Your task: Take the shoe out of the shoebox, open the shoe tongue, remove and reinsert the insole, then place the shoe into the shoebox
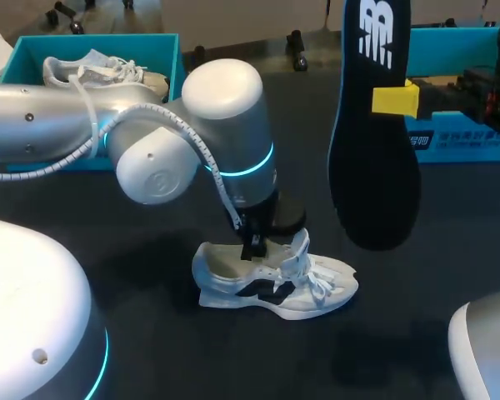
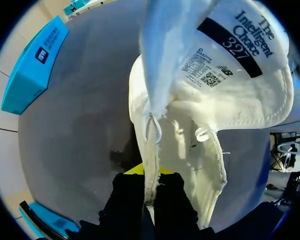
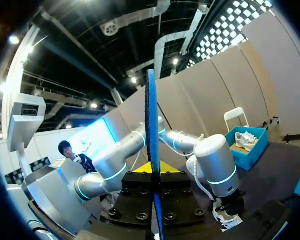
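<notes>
The white shoe [image 1: 275, 287] is sitting upright on its sole near the middle of the bench [image 1: 150, 350], a little toward the front edge, with its toe pointing to the right edge. It is showing a dark mark on its side and loose white laces. Its tongue [image 1: 298, 250] is standing up and away from the opening.

The left gripper [image 1: 252, 243] is reaching down over the heel opening. In the left wrist view its fingers [image 2: 127, 200] are pinching the side rim of the shoe's opening from both sides, and the tongue's printed underside is facing the camera.

The right gripper [image 1: 393, 101] is hanging high over the right part of the bench, clamping the black insole [image 1: 373, 142] between its fingers. The insole is hanging upright, well apart from the shoe and above it. The right wrist view is showing the insole [image 3: 151, 125] edge-on.

The teal shoebox [image 1: 171, 58] is standing at the far left corner, and a second white shoe [image 1: 92, 71] is lying inside it. A second teal box [image 1: 467, 148] is sitting at the far right edge. Bare dark bench is lying open in front of the shoe and to its right, beneath the insole.
</notes>
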Robot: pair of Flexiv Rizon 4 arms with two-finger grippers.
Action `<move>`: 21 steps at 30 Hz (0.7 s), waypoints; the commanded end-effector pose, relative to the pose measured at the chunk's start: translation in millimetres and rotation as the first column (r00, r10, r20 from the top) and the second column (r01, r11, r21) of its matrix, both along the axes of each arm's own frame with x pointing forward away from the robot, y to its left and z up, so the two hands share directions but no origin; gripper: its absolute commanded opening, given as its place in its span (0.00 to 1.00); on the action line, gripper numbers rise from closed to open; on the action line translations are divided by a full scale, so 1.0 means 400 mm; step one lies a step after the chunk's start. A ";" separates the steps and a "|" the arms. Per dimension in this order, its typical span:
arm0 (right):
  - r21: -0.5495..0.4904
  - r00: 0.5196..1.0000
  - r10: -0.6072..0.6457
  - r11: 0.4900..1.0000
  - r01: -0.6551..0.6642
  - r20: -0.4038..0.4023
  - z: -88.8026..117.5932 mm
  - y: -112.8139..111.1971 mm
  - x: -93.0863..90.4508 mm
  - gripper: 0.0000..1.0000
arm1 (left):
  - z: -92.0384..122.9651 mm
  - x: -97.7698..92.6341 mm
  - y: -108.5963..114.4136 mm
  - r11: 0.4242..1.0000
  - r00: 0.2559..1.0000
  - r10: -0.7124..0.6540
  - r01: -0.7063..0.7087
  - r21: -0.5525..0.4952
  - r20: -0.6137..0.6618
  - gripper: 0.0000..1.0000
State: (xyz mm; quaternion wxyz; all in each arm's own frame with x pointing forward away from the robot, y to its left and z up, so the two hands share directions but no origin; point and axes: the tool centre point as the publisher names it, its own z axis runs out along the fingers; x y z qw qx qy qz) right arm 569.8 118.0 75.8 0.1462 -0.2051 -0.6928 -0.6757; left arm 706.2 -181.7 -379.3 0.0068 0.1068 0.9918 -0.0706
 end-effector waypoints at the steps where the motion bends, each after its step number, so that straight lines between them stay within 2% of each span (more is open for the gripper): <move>1: -0.004 1.000 0.004 1.000 -0.004 -0.002 0.004 0.008 0.010 0.00 | 0.009 -0.003 0.006 1.000 1.000 -0.017 0.017 -0.002 0.006 0.00; 6: -0.004 1.000 0.004 1.000 -0.004 -0.002 0.004 0.008 0.010 0.00 | 0.019 -0.012 0.010 0.998 0.997 -0.070 0.070 0.009 0.017 0.00; 13: -0.004 1.000 0.004 1.000 -0.004 -0.002 0.004 0.008 0.010 0.00 | 0.069 -0.020 0.021 0.982 0.982 -0.189 0.189 0.002 0.028 0.00; 21: -0.004 1.000 0.004 1.000 -0.004 -0.002 0.004 0.008 0.010 0.00 | 0.129 -0.005 0.030 0.924 0.923 -0.383 0.383 -0.004 0.038 0.00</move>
